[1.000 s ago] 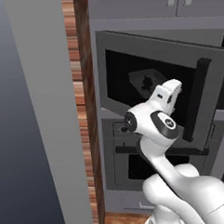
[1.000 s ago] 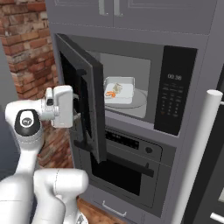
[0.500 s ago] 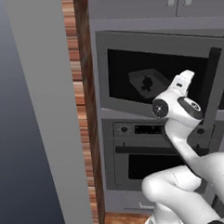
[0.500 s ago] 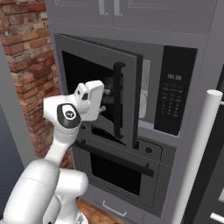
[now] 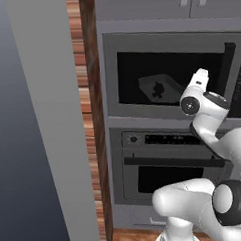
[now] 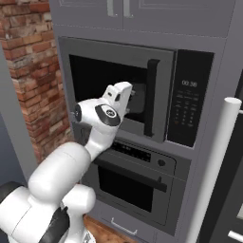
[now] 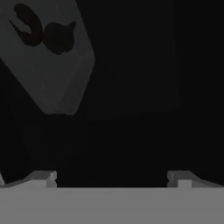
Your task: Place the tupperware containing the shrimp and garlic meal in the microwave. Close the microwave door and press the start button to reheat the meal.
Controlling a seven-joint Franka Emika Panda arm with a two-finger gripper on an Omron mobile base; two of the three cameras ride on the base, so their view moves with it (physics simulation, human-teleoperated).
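The microwave door (image 6: 114,88) looks shut or nearly so, with the tupperware (image 5: 158,88) showing dimly through its dark window, inside the microwave (image 5: 172,74). The gripper (image 6: 134,98) is at the glass, fingers spread and empty. The door is stiff and hinged, best pushed flat near its handle (image 6: 152,97); the start button on the keypad (image 6: 189,102) likely needs a light fingertip press.

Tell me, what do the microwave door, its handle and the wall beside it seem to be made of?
The door looks like matte grey metal around dark, see-through glass: a tray shows dimly through it. The handle is plain black, plastic or coated metal. The wall is rough red brick with pale mortar lines.
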